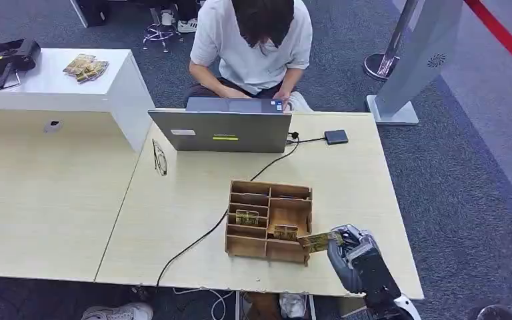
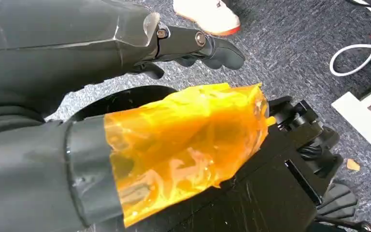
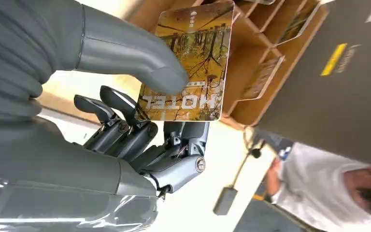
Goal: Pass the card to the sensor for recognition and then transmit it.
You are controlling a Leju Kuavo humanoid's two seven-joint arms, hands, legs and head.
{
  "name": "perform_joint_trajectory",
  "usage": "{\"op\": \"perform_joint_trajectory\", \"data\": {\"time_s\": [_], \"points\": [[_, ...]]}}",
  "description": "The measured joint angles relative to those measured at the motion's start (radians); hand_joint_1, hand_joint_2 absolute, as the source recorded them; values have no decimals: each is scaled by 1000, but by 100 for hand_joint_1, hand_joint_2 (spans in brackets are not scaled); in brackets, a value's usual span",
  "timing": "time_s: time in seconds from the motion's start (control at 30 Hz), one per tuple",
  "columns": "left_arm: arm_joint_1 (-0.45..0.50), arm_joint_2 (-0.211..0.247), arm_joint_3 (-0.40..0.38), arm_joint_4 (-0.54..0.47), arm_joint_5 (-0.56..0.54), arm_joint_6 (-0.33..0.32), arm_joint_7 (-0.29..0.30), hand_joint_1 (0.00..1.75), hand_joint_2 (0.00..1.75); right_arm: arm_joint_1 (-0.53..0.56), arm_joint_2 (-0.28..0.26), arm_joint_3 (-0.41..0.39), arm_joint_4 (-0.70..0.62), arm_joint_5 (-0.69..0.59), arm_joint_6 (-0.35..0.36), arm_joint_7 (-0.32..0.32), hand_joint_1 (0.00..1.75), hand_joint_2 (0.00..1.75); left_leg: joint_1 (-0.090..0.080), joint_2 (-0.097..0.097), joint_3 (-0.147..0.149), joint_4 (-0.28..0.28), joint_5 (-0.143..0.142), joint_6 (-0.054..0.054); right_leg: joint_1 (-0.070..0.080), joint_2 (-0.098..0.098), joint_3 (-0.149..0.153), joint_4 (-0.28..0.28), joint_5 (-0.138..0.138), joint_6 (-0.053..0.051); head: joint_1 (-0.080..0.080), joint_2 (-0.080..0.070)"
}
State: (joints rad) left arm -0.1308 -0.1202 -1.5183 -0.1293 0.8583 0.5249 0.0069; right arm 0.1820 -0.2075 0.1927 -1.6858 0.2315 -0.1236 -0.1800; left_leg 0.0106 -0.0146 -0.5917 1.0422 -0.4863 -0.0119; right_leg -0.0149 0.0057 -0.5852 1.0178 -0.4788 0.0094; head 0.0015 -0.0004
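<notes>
The right hand point(image 3: 145, 121) pinches a yellow card point(image 3: 188, 63) printed "HOTEL", thumb on its face, just beside the wooden organizer point(image 1: 269, 221). The left hand point(image 2: 193, 46) seems open, empty.

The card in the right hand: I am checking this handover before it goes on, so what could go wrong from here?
1. The right hand pinches the card near one end between thumb and fingers; most of it sticks out, so it might twist or slip.
2. The card sits close to the wooden organizer; a swing could clip its wall.
3. The laptop and cable lie left of the path between it and the small dark device, perhaps the sensor.
</notes>
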Motion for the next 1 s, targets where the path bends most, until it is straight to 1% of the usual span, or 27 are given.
{"op": "perform_joint_trajectory", "data": {"time_s": [0.1,0.33,0.4,0.57,0.8,1.0], "points": [[0,0,0,0,0,0,0,0,0,1,-2,-8,10,8,-13,15,175,175,0,0,0,0,0,0,0,0,0,0,0,0,0,0],[0,0,0,0,0,1,0,0,0,1,-5,-16,29,10,-14,16,175,175,0,0,0,0,0,0,0,0,0,0,0,0,0,0],[0,0,0,0,-2,1,0,0,0,1,-5,-18,34,10,-15,25,175,175,0,0,0,0,0,0,0,0,0,0,0,0,0,0],[0,0,0,0,-2,2,0,0,0,1,-5,-34,52,12,-31,33,175,175,0,0,0,0,0,0,0,0,0,0,0,0,0,0],[0,0,0,0,0,2,1,0,0,1,-5,-52,80,48,-49,63,175,175,0,0,0,0,0,0,0,0,0,0,0,0,0,0],[0,0,0,0,0,5,1,0,0,1,-5,-71,99,65,-66,76,175,175,0,0,0,0,0,0,0,0,0,0,0,0,0,0]]}}
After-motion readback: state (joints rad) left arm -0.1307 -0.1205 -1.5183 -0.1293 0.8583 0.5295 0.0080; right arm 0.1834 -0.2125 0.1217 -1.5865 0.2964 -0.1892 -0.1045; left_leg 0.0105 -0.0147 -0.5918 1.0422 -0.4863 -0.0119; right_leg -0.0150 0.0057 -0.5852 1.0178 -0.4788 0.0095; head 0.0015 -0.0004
